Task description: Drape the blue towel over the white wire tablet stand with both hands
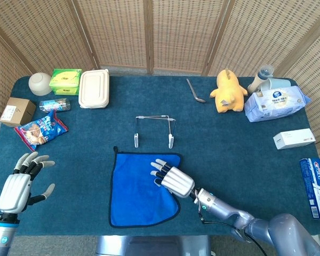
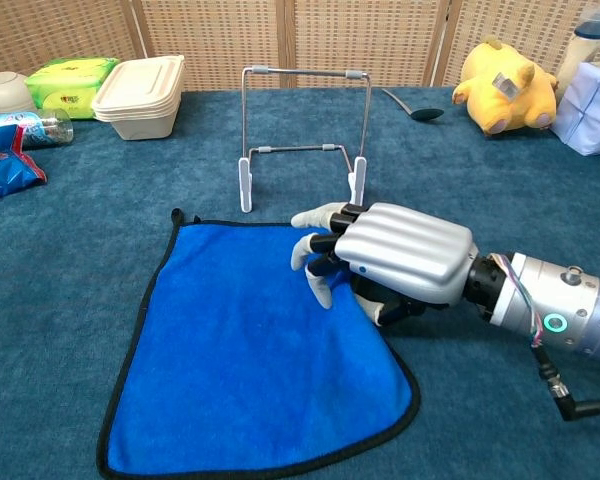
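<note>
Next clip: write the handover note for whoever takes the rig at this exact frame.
Right hand: palm down on the blue towel's right edge, fingers curling onto the cloth; whether it has a grip cannot be told.
Left hand: open, fingers spread, over the table's near left corner, away from the towel.
Towel: flat on the table, just in front of the white wire tablet stand, which stands upright and bare.
Done: only the right hand's contact with the towel.
Left: bring the left hand to the towel's left edge, lift with both hands, drape it over the stand.
</note>
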`<state>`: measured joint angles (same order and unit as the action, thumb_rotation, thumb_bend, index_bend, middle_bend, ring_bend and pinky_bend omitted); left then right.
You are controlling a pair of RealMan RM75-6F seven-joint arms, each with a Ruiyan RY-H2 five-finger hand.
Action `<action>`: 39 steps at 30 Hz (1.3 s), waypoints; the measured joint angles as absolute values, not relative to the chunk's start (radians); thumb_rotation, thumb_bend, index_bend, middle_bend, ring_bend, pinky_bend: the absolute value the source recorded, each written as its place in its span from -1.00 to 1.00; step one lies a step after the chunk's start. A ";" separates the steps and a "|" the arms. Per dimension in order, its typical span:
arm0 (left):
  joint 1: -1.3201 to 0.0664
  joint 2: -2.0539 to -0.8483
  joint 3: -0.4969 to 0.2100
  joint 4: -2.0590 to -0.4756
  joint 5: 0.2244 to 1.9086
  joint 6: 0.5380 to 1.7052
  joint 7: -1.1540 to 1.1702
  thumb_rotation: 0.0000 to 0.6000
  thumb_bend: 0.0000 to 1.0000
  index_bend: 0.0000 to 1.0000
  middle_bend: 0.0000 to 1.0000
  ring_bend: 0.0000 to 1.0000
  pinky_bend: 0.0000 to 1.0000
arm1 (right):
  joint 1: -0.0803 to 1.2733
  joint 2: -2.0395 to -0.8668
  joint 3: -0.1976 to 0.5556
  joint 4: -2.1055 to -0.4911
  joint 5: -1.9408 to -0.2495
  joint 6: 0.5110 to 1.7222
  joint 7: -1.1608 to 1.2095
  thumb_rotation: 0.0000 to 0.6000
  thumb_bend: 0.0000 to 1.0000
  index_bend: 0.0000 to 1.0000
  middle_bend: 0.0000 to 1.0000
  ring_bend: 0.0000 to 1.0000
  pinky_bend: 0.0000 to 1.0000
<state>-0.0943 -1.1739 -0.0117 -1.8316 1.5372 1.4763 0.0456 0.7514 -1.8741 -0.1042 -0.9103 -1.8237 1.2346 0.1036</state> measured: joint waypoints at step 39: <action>-0.268 -1.293 0.016 -1.565 1.750 1.325 0.125 1.00 -0.18 -0.43 -0.65 -0.89 -0.99 | 0.750 -1.834 -0.093 -0.999 -1.803 1.209 0.087 1.00 0.00 0.40 -0.30 -0.75 -0.75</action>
<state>-0.2679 -1.2930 0.0163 -1.5646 1.7496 1.3246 0.1253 0.7499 -1.8338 -0.0931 -0.9987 -1.8030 1.2090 0.0874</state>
